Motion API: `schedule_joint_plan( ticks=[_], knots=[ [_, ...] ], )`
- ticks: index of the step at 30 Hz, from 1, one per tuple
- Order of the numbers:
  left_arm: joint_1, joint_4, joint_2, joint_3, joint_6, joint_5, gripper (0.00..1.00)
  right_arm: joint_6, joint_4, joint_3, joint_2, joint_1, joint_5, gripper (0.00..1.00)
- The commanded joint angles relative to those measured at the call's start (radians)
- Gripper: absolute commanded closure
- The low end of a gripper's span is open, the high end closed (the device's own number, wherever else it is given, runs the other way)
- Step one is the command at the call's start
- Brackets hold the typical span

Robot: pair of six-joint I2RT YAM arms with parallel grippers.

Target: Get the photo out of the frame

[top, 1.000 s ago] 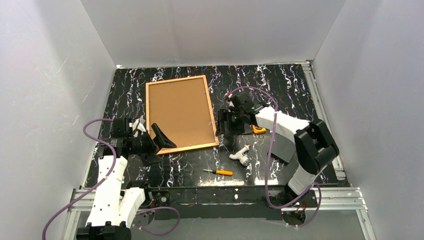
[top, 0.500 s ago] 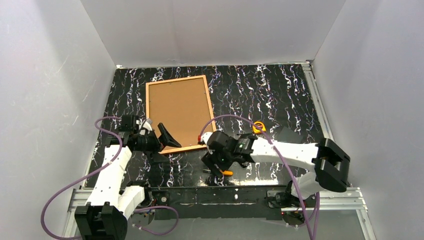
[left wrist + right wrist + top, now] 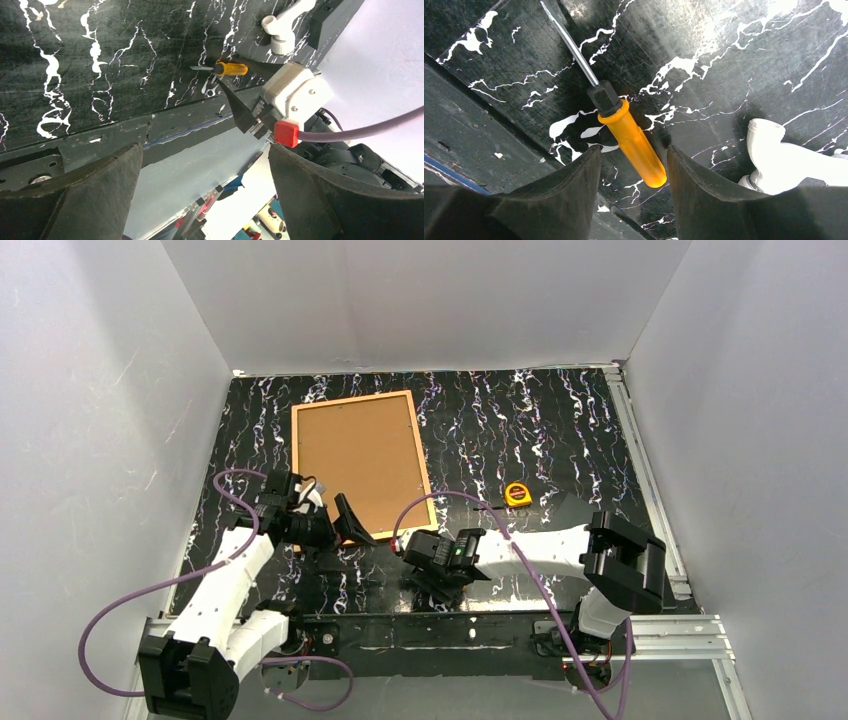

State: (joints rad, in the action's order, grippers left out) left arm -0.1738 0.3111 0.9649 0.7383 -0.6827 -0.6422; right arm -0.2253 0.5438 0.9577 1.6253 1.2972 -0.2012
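Observation:
The frame (image 3: 360, 462) lies face down in the top view, its tan cork-like back up, thin honey-coloured wood around it. The photo is hidden. My left gripper (image 3: 345, 528) is open and empty, at the frame's near edge by its left corner; in the left wrist view (image 3: 204, 150) it looks toward the table's front edge. My right gripper (image 3: 436, 576) is open, low over the table in front of the frame. In the right wrist view (image 3: 634, 152) its jaws straddle the end of an orange-handled screwdriver (image 3: 629, 137) without gripping it.
A yellow tape measure (image 3: 517, 494) lies right of the frame. A white plastic fitting (image 3: 781, 160) lies just right of the screwdriver; it also shows in the left wrist view (image 3: 280, 30), as does the screwdriver (image 3: 230, 68). The table's front rail (image 3: 470, 630) is close.
My right arm swung from beside the frame's right edge to the front and came down over the screwdriver. My left gripper moved right and nearer, along the frame's near edge.

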Motion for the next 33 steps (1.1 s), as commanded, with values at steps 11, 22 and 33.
schedule_joint_plan(
  ticks=[11, 22, 33],
  knots=[
    [-0.005, 0.023, -0.168, -0.068, -0.125, 0.103, 0.00, -0.134, -0.108, -0.001, 0.006, 0.009, -0.035, 0.88],
    [-0.184, -0.600, -0.005, -0.217, -0.554, -0.054, 0.02, -0.357, -0.524, -0.368, -0.533, -0.153, 0.263, 0.99],
    [-0.522, -0.784, 0.271, -0.072, -0.608, 0.085, 0.02, -0.494, -0.464, -0.393, -0.686, -0.368, 0.491, 0.99]
  ],
)
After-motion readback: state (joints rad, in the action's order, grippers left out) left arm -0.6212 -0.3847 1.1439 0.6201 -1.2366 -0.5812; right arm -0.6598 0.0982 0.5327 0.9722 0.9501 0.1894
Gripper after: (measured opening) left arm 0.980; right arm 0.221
